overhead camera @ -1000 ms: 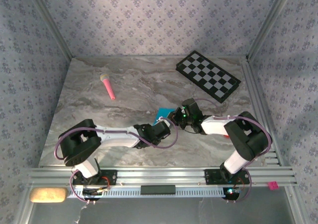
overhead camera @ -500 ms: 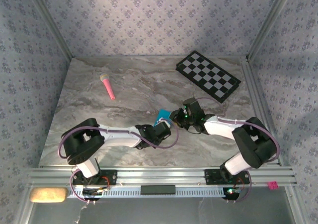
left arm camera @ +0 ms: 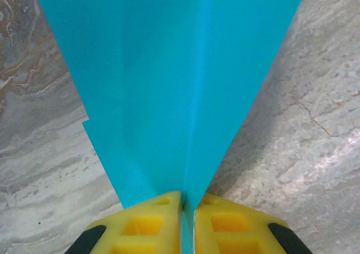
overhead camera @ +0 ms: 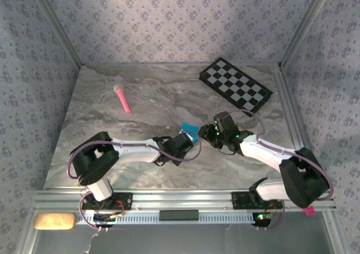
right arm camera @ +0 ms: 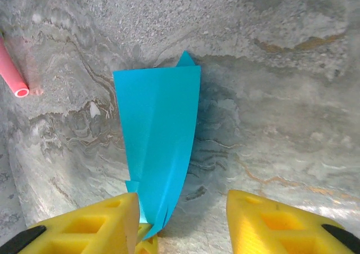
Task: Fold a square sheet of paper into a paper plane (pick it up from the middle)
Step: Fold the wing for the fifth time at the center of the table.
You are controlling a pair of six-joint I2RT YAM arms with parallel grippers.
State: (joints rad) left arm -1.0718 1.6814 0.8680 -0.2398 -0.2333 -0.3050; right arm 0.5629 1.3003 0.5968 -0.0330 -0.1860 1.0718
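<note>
Clamped shut at the left gripper (left arm camera: 187, 208) on the centre crease of the square sheet of paper (left arm camera: 169, 79); spread open at the right gripper (right arm camera: 183, 202), empty, with sheet at eleven o'clock, lengthwise toward twelve.

The checkerboard (overhead camera: 236, 86) lies behind-right of the paper plane (overhead camera: 189, 130), the stick (overhead camera: 122, 98) behind-left.

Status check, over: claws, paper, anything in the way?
Left claw shut on the folded cyan paper. Right claw open, paper beside one finger. Pink stick, checkerboard far off, not obstructing.
</note>
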